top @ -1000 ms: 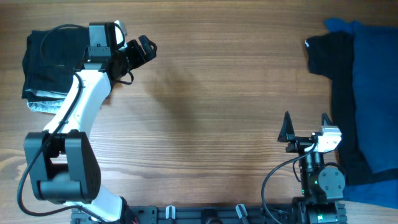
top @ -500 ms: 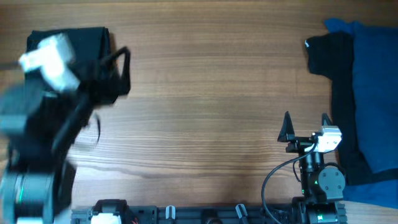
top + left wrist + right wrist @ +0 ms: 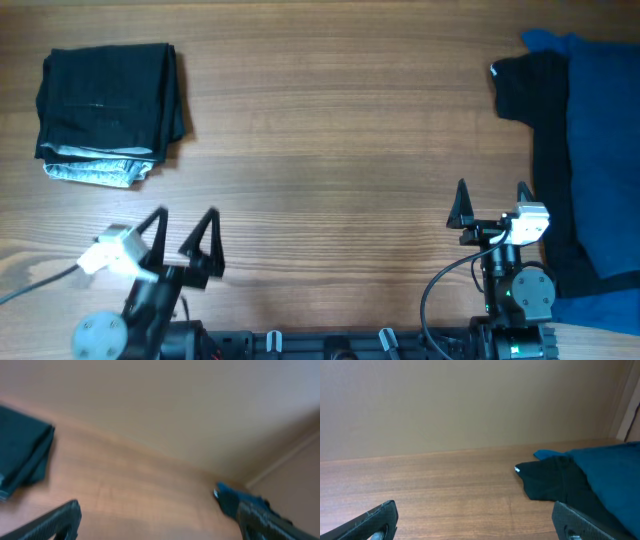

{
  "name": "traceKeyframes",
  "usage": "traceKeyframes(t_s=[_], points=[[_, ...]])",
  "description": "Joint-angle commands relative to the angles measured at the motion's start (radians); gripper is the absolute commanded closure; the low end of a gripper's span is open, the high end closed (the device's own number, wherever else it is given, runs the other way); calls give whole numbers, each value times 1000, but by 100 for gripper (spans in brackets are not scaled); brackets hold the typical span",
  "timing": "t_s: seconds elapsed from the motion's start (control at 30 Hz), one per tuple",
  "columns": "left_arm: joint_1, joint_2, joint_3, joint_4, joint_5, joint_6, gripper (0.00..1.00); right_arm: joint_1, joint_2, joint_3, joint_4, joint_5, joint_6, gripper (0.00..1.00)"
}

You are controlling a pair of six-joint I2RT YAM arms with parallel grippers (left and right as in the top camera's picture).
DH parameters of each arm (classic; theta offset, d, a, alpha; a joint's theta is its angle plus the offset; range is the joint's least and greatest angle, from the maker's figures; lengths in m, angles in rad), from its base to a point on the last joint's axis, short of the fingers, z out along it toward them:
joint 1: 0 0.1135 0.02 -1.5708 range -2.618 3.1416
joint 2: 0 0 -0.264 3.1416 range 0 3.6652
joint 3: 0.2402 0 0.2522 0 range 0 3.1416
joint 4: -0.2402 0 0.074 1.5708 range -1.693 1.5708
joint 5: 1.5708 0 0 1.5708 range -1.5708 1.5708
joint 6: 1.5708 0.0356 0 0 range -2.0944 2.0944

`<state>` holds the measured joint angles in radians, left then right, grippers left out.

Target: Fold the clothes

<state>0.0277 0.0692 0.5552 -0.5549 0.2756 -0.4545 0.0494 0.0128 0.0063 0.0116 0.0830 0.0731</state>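
Note:
A folded black garment lies on a folded grey one at the table's far left; it also shows in the left wrist view. A heap of unfolded clothes lies at the right edge: a black garment under a blue one, also in the right wrist view. My left gripper is open and empty at the near left, well below the folded stack. My right gripper is open and empty at the near right, just left of the heap.
Bare wooden table stretches between the folded stack and the heap. The arm bases and a black rail sit along the near edge. A beige wall stands beyond the table's far edge.
My left arm has swung back from the folded stack at the far left to the near edge, leaving the stack uncovered. The right arm has not moved.

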Motion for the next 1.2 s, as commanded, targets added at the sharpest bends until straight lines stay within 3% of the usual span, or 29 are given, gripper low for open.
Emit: traceKeyframes(t_s=[0.0, 0.07, 0.13, 0.23, 0.53, 0.7, 0.77, 1.03, 1.17], points=[[21, -43, -223, 270, -18, 9, 0, -5, -8, -1, 3, -5, -14, 0], [20, -49, -331, 441, -67, 8, 0, -5, -8, -1, 3, -5, -14, 0], [20, -49, -391, 516, -124, 8, 0, -5, -8, -1, 3, -5, -14, 0], [20, -50, -426, 529, -204, 9, 0, -5, -8, -1, 3, -5, -14, 0], [20, -60, -487, 528, -244, 27, 0, -5, -8, -1, 3, -5, -14, 0], [20, -67, -492, 509, -244, 120, 0, -5, -8, -1, 3, -5, -14, 0], [20, -67, -499, 449, -244, 213, 0, -5, -8, -1, 3, -5, -14, 1], [-8, -67, -538, 458, -228, 655, 0, -5, -8, -1, 3, -5, -14, 0], [-12, -67, -538, 461, -214, 650, 0, -5, -8, -1, 3, -5, -14, 0]])
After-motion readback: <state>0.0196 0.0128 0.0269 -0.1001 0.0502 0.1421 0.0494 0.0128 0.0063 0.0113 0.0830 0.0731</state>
